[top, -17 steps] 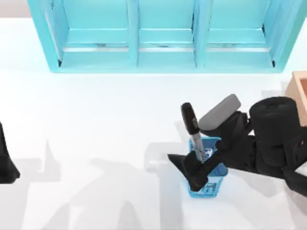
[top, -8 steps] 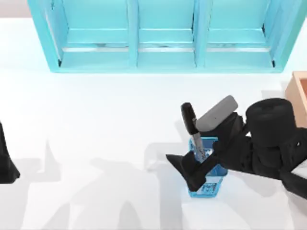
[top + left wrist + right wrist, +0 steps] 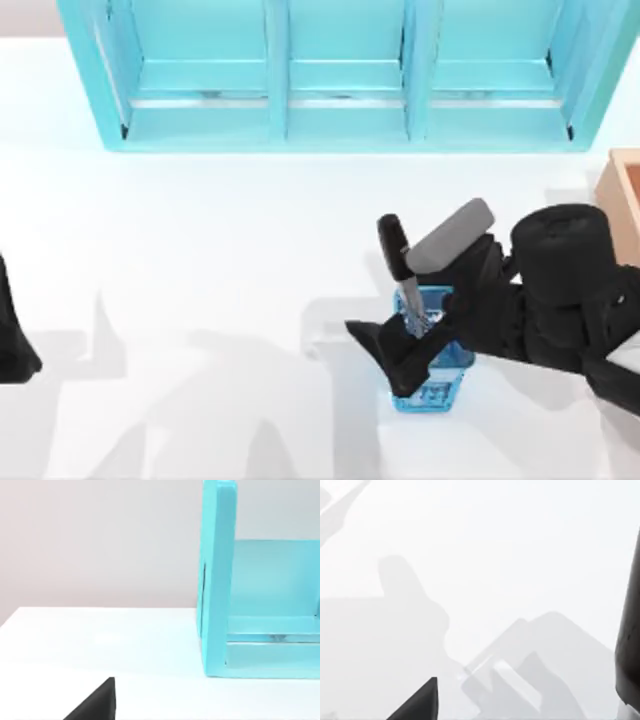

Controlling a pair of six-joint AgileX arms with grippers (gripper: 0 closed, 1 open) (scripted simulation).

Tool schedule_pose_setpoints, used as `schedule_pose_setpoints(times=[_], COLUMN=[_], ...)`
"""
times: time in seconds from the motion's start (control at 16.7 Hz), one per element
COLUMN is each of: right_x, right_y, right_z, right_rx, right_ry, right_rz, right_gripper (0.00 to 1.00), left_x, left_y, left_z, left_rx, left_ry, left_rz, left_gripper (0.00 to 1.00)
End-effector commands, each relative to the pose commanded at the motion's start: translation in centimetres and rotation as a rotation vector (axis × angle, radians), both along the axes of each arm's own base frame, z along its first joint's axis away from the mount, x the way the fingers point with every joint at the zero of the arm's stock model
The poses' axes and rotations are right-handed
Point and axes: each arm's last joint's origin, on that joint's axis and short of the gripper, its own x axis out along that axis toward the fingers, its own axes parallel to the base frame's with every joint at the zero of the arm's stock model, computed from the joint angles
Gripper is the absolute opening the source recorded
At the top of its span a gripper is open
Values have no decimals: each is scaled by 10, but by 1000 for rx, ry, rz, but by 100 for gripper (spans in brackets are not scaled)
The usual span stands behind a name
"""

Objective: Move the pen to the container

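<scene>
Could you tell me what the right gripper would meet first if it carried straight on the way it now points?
Pointing toward the table's left, the right gripper has bare table ahead; the way looks free.

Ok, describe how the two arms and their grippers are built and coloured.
The right arm is matt black throughout: a fat cylindrical segment, blocky links, and one light grey rounded oblong cover near the wrist. The right gripper has black, wedge-shaped fingers tapering to points. The left arm, at the table's left edge, is a plain black tapered form. No cables or markings are visible.
</scene>
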Motion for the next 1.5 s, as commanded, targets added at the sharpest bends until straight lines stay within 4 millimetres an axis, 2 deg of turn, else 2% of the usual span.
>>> schedule_pose_setpoints(times=[0.06,0.12,0.66,0.9,1.08,1.26,1.5], right_x=[0,0,1,10,24,33,24], right_y=[0,0,1,-9,-31,-63,-111], right_z=[0,0,2,11,31,66,116], right_rx=[0,0,8,-14,-32,-32,-14], right_ry=[0,0,-3,18,39,44,33], right_rz=[0,0,3,30,47,54,41], right_gripper=[2,0,0,0,0,0,0], left_x=[0,0,0,0,0,0,0], left_y=[0,0,0,0,0,0,0], left_z=[0,0,0,0,0,0,0], left_rx=[0,0,0,0,0,0,0], left_ry=[0,0,0,0,0,0,0], left_rz=[0,0,0,0,0,0,0], left_gripper=[100,100,100,100,100,100,100])
